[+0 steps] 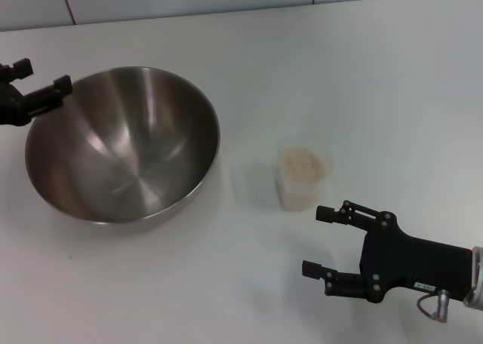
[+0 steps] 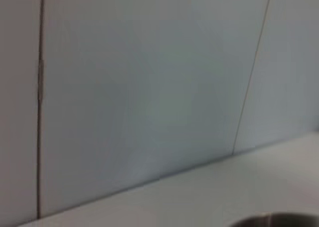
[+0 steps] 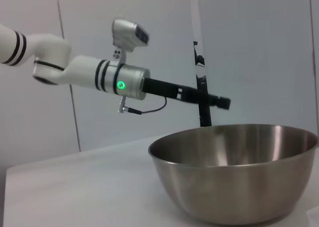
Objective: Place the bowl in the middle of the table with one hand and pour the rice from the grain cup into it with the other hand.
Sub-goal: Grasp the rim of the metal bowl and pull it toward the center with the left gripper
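My right gripper [image 1: 324,242] is open wide and holds nothing. The grain cup [image 1: 303,178] stands just beyond its fingertips, full of rice [image 1: 301,163]. The thin clear wall (surely light and slippery) wants a gentle hold at mid-height. Farther off, the bowl [image 1: 124,144] sits, with my left gripper [image 1: 36,84] open beside its rim.

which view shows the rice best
The head view: it looks down into the grain cup, so the rice shows as a pale grainy mass near the brim, just ahead of the open right tool. The left wrist view shows no cup or rice; neither can be made out in the right wrist view.
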You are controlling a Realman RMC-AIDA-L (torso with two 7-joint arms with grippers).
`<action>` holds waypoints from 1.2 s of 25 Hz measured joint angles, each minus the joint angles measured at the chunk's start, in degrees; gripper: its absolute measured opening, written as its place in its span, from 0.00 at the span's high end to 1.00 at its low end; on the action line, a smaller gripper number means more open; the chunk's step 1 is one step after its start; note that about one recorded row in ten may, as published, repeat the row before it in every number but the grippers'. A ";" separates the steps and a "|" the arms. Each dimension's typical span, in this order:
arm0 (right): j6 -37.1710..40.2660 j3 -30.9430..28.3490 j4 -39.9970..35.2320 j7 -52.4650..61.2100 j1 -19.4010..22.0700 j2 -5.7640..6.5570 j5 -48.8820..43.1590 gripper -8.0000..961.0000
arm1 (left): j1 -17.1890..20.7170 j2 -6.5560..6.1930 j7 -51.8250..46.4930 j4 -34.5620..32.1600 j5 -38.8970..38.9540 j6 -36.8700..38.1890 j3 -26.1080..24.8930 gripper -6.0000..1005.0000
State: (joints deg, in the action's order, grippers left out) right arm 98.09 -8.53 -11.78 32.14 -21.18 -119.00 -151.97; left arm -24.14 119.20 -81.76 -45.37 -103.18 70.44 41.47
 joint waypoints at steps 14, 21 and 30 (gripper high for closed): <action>-0.31 0.00 0.00 0.03 0.00 0.00 0.00 0.14 | 2.48 -0.35 -14.38 -11.23 -9.90 -14.08 20.97 0.23; -0.26 0.00 0.00 0.02 0.03 0.00 0.00 0.14 | 2.08 -0.44 -15.58 -11.77 -11.46 -13.81 22.40 0.24; -0.19 0.00 0.01 -0.15 0.17 0.00 0.00 0.14 | 0.54 -0.66 -18.49 -11.47 -15.02 -13.49 21.94 0.31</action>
State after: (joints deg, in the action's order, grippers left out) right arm 97.90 -8.52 -11.78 31.99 -21.01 -119.00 -151.96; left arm -23.60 118.53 -100.25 -56.84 -118.20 56.96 63.41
